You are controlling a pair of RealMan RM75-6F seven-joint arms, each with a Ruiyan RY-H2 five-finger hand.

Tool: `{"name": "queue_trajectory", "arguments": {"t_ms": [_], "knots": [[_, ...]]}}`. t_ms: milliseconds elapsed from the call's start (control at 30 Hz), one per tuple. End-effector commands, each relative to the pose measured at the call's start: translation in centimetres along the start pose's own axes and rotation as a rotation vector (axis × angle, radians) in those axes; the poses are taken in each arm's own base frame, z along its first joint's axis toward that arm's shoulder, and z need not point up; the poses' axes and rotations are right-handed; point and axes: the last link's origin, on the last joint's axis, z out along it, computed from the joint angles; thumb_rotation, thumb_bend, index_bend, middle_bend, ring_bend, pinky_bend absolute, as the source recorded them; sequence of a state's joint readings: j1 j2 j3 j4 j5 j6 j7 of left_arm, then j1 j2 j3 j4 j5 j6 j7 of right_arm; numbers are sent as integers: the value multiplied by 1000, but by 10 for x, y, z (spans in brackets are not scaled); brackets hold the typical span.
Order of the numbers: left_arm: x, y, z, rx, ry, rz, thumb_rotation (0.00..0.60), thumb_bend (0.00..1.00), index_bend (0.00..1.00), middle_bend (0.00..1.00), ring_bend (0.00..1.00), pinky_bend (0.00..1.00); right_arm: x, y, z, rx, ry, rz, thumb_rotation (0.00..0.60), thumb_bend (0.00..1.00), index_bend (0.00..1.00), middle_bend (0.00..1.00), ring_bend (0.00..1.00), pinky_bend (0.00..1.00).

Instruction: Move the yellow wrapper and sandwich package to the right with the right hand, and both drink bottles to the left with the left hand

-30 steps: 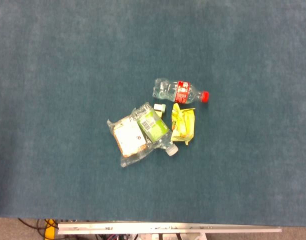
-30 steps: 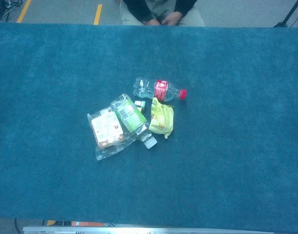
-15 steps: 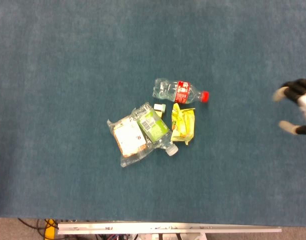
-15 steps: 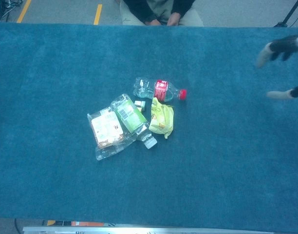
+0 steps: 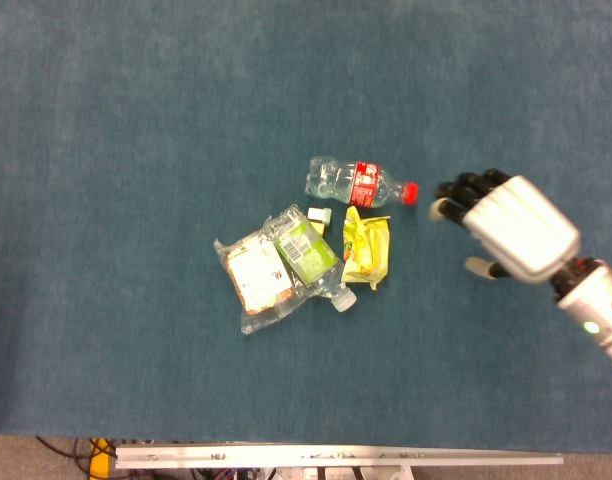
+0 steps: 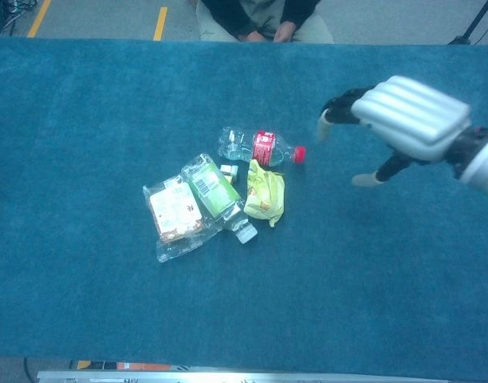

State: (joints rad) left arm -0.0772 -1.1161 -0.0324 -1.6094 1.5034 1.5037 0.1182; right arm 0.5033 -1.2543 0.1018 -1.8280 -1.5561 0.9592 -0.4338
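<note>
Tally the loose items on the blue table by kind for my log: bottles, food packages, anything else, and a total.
Clear plastic drink bottles: 2, one with red label and cap, one with green label and white cap
Food packages: 2, a crumpled yellow wrapper and a clear sandwich package
Small pale green block: 1
Total: 5

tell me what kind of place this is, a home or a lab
Probably a lab or workshop, not a home: a table covered in teal cloth, yellow floor marking tape beyond it, a seated person watching at the far edge, and cables below the table's metal rim.
</note>
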Motion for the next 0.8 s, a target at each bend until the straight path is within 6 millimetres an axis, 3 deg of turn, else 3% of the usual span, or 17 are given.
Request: {"name": "queue_trajectory", "arguments": {"t_ms": [33, 200, 800], "knots": [[-1, -2, 0, 4, -3, -3, 600, 394, 261, 243, 164, 136, -6, -21, 20, 31, -39, -12, 591, 0, 314, 226, 173, 317], [-2, -5, 2, 2, -4, -8, 600, 394, 261, 243, 164, 136, -15, -34, 34, 43, -66, -43, 590, 0, 292, 191, 108, 231], [-7, -15, 2, 5, -13, -26, 600, 394, 270, 243, 164, 136, -47, -70, 84, 67, -72, -163, 590, 0, 292, 191, 107, 230]]}}
